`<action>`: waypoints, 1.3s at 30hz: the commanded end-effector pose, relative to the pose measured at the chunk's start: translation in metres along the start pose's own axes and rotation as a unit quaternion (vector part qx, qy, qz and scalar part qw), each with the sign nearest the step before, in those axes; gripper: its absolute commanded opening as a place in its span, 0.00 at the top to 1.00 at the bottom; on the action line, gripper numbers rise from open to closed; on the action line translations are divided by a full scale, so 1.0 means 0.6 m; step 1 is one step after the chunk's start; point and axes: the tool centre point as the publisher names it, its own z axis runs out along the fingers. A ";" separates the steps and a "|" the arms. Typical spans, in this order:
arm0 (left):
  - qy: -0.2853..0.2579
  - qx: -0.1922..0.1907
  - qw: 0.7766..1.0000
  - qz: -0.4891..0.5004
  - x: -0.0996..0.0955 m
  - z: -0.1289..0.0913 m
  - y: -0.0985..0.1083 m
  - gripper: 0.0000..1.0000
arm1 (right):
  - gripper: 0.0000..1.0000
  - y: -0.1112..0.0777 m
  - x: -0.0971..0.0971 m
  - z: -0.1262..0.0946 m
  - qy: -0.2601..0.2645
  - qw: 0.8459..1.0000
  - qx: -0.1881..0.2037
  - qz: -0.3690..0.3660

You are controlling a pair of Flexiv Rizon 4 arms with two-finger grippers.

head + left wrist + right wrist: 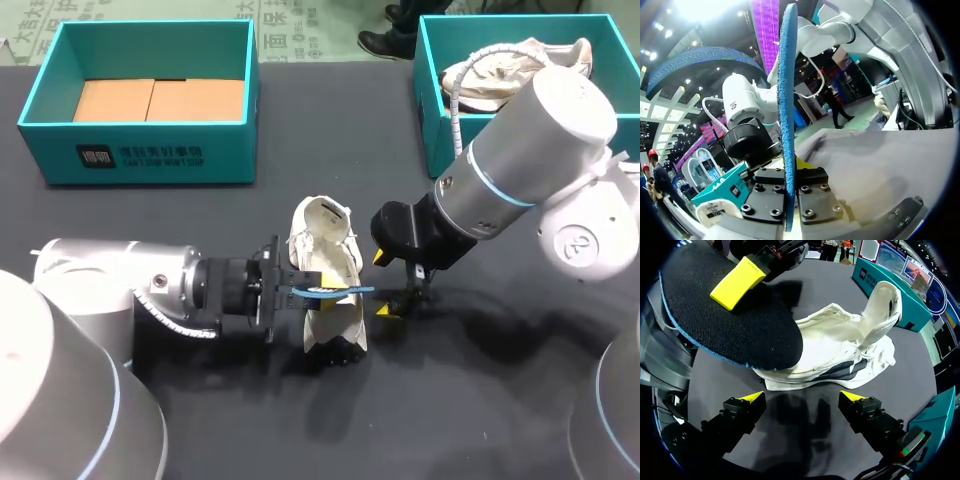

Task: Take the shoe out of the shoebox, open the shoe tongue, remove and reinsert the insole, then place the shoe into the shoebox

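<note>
Left gripper point(315, 290) was clamped on the blue-edged insole point(352, 290), both fingers pressed against its flat faces; in the left wrist view the insole stood edge-on between them. It held the insole over the heel part of the shoe point(325, 235), and I couldn't tell whether the two touched. The white shoe sat on the dark worktop point(450, 400) between the two grippers, outside both boxes, with its toe end pointing away from the robot. Right gripper point(385, 285) was wide open and held nothing, low over the worktop just beside the shoe, its yellow tips apart and clear of the shoe. Left shoebox point(140, 165) sat at the far left of the worktop with only brown cardboard inside. Right shoebox point(432, 110) at the far right held a second shoe point(510, 70).
</note>
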 end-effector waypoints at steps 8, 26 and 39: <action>-0.006 -0.010 1.000 -0.005 0.000 0.009 0.021 1.00 | 0.00 0.000 0.001 0.001 -0.001 1.000 0.000 0.000; -0.019 -0.028 0.999 -0.011 -0.003 -0.001 0.041 1.00 | 0.00 0.000 0.001 0.001 -0.001 1.000 0.000 0.000; -0.030 -0.044 0.998 -0.014 -0.008 -0.011 0.065 1.00 | 0.00 0.000 0.001 0.001 -0.001 1.000 0.000 0.000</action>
